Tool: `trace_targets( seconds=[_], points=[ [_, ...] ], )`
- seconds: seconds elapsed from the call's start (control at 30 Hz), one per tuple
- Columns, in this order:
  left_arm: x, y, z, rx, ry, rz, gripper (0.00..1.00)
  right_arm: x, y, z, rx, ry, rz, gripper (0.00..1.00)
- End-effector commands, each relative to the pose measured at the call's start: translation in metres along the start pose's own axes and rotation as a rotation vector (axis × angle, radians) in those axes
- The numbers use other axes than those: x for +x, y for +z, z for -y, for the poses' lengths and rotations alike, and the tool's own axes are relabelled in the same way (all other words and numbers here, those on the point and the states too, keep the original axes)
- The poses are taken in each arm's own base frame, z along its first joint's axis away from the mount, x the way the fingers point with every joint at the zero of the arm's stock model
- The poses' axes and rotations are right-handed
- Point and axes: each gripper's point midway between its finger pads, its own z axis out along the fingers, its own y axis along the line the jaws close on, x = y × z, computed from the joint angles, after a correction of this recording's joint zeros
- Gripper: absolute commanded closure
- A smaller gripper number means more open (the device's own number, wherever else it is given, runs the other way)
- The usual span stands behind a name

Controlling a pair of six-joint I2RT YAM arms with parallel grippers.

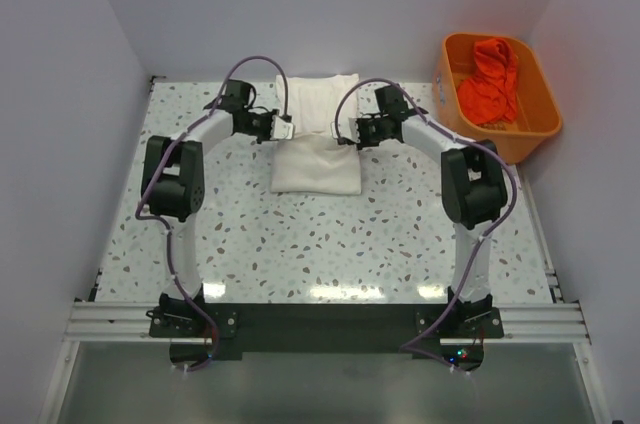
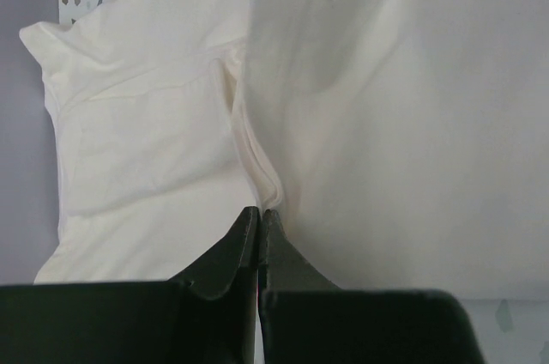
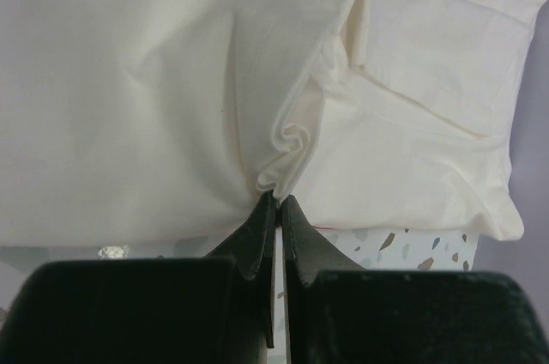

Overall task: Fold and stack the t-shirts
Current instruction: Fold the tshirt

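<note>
Soft matt white cloth t-shirt [image 1: 316, 166], glossy orange plastic tub [image 1: 522, 142], smooth speckled table [image 1: 300, 244]

Orange tub [image 1: 515, 142] on speckled table [image 1: 300, 234], far right corner.

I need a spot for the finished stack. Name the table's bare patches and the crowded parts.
Widest: the near table between the white t-shirt, both arms and the black base bar. Narrower: the strip left of the left arm. Crowded: the far middle, where the left gripper and right gripper pinch the shirt, and the far right corner by the orange tub.
</note>
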Motion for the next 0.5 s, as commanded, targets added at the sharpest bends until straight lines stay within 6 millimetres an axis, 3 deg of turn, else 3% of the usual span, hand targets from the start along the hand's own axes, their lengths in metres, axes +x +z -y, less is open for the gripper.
trace_targets(
  seconds=[0.0,0.2,0.47],
  points=[
    [-0.001,-0.011,-0.034,-0.09,0.046,0.014,1.0,-0.003,0.0,0.035,0.093,-0.061,0.034,1.0],
    [-0.006,-0.019,-0.041,-0.133,0.066,0.037,1.0,-0.001,0.002,0.047,0.136,-0.061,0.039,1.0],
    [0.022,-0.006,-0.036,-0.124,0.047,-0.01,1.0,0.021,0.019,0.048,0.135,-0.056,-0.008,1.0]
  ],
)
